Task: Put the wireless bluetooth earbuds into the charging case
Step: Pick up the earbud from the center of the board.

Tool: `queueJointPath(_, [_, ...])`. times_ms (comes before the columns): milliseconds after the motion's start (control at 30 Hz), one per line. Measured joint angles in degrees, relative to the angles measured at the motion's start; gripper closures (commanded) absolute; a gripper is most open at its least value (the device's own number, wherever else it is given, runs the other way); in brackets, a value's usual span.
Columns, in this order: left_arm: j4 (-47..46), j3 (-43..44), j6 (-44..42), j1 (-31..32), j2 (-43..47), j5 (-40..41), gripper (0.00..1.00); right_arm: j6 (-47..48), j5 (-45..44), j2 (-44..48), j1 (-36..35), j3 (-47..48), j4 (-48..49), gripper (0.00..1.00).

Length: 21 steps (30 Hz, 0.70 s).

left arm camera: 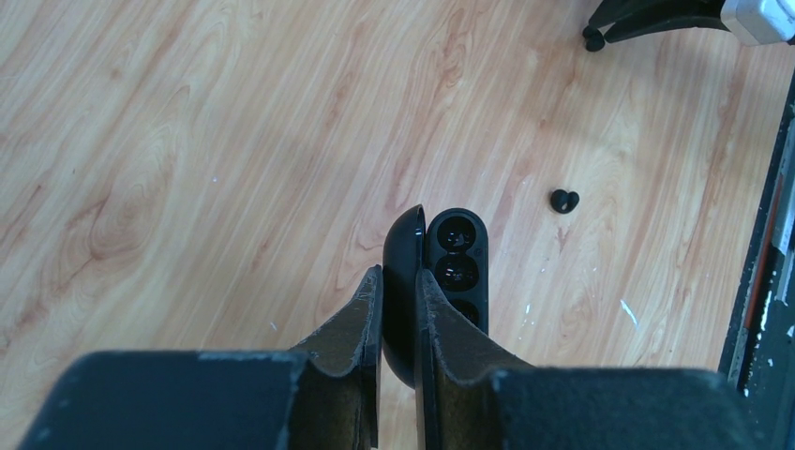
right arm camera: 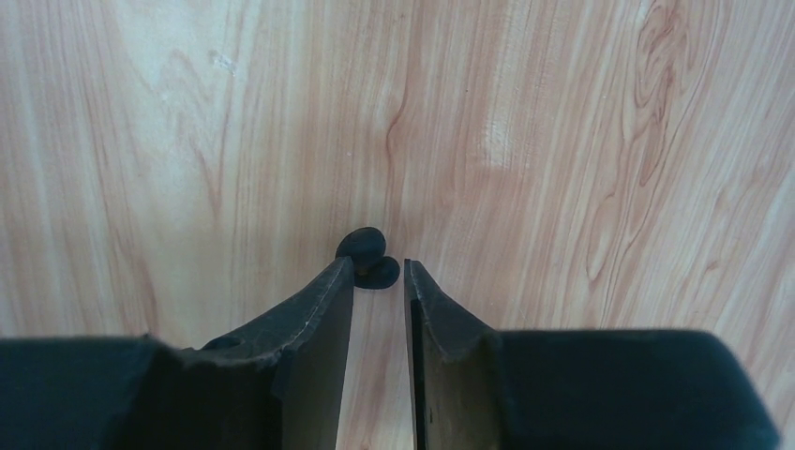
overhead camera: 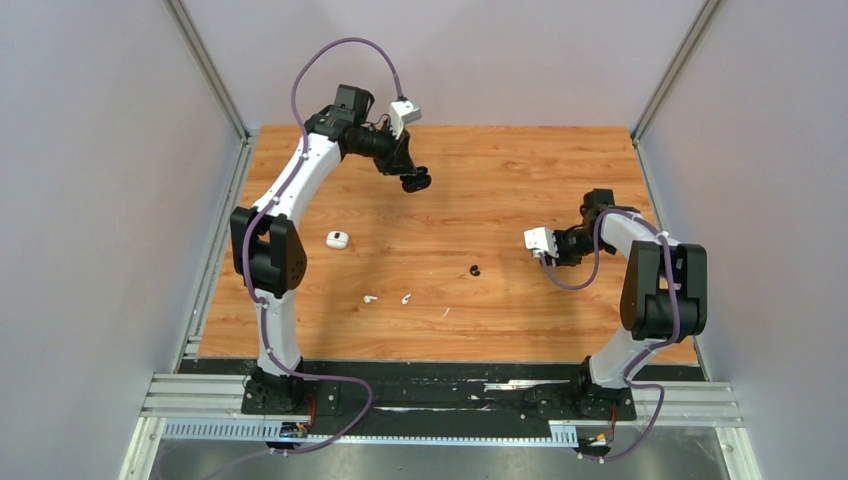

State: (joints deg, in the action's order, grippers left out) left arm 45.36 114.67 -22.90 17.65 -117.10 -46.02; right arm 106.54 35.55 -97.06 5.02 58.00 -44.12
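The left gripper [left arm camera: 398, 274] is clamped on the lid of an open black plastic charging case [left arm camera: 457, 253], held above the far part of the wooden table [overhead camera: 560, 180]. The right gripper [right arm camera: 379, 277] stands slightly parted and empty, a small black rounded piece [right arm camera: 367, 255] just past its tips. The two tiny glossy white plastic earbuds [overhead camera: 370, 298] [overhead camera: 406, 298] lie side by side nearer the arms, near a small white rounded case [overhead camera: 337, 239]
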Motion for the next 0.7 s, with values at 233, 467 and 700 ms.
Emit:
queueJointPath(233, [0.02, 0.0, 0.02, 0.0, 0.0, 0.09, 1.0, 1.88, 0.09, 1.81, 0.0, -0.02, -1.7, 0.77])
queueJointPath(467, [0.0, 0.0, 0.04, 0.0, 0.0, 0.09, 1.0, 2.29, 0.02, 1.77, -0.35, -0.02, -2.4, 0.83])
queueJointPath(700, [0.02, 0.0, 0.04, 0.0, 0.0, 0.09, 1.0, 2.69, -0.17, 0.37, -0.94, 0.0, -2.54, 0.83])
